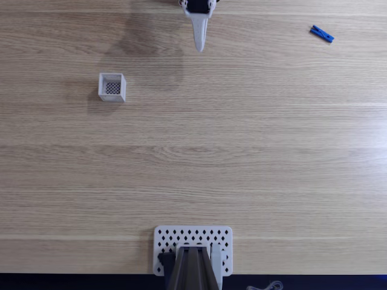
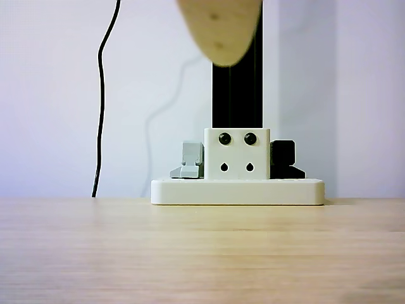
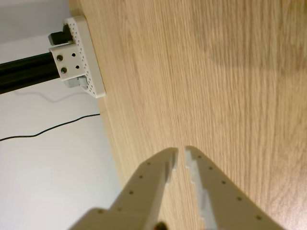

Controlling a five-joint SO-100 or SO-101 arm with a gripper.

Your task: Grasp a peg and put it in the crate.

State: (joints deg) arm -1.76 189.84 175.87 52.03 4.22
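My gripper [image 1: 200,47] hangs at the far edge of the wooden table [image 1: 242,151] in the fixed view, its pale fingers drawn to a single point with nothing between them. The wrist view shows the two fingertips [image 3: 165,160] almost together, a thin slit of bare tabletop visible between them, so the gripper [image 3: 181,152] is all but closed and empty.

The blue peg [image 1: 321,33] lies flat on the table at the far right of the fixed view, well apart from my fingers and angled slightly. The small white crate [image 1: 112,87] stands upright on the far left, its dark mesh bottom showing, with my shadow falling between it and the gripper.

At the near edge, a white perforated plate [image 1: 193,240] carries a dark post [image 1: 192,269]. The other view looks across the table at that plate [image 2: 238,190] and post [image 2: 237,95], a black cable [image 2: 99,114] hanging against the wall to the left.
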